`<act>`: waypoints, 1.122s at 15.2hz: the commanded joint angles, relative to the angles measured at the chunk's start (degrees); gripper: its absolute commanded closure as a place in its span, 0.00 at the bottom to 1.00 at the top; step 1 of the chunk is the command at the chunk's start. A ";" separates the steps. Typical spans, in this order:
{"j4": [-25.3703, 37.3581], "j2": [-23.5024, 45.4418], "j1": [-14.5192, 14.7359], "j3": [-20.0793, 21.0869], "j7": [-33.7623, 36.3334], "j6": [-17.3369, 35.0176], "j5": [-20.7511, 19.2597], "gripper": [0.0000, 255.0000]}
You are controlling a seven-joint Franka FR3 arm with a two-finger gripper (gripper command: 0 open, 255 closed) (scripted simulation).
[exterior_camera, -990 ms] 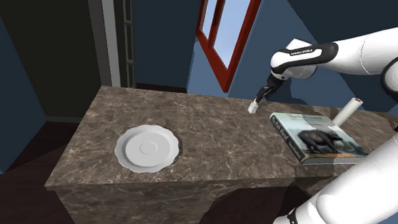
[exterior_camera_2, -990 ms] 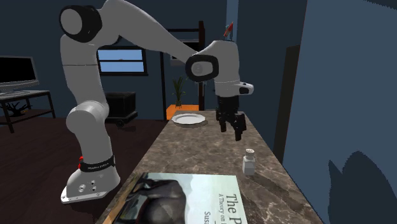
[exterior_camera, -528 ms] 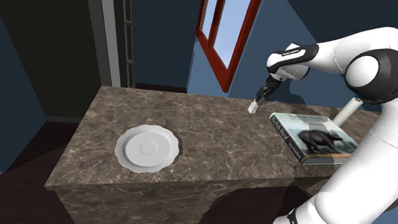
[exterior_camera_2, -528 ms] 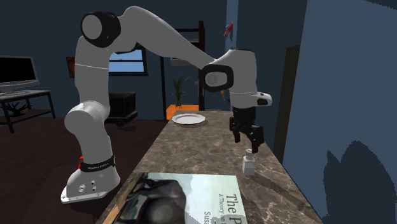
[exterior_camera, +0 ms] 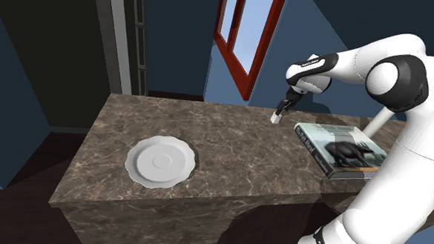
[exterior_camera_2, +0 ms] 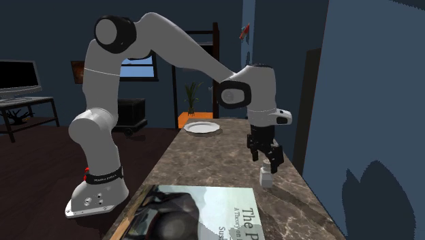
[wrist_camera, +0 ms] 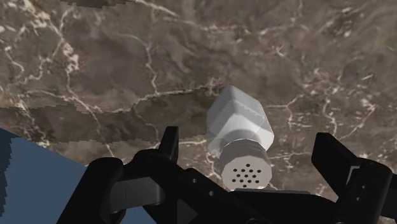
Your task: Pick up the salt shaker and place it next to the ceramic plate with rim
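Standing upright, axis vertical, salt shaker (wrist_camera: 238, 127) points cap at gripper (exterior_camera_2: 267, 162), fingers (wrist_camera: 169, 145) spread astride

Dim rm, flat render light; window (exterior_camera: 240, 22) is brightest spot. Jagged-edged shadow on blue wall (exterior_camera_2: 371, 198). Dark shadow band across marble table (wrist_camera: 95, 121), wrist view.
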 commanded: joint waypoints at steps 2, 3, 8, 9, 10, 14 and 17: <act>-0.08 0.09 0.00 0.03 -0.04 0.17 0.07 0.00; -0.08 0.09 0.00 0.03 -0.04 0.17 0.07 0.00; -0.08 0.09 0.00 0.03 -0.04 0.17 0.07 1.00; -0.07 0.09 0.00 0.03 -0.03 0.17 0.07 1.00; -0.07 0.09 -0.01 0.03 -0.04 0.17 0.08 1.00; -0.07 0.09 -0.01 0.03 -0.04 0.16 0.07 1.00; 0.49 -0.74 0.15 -0.18 0.46 -1.11 -0.57 1.00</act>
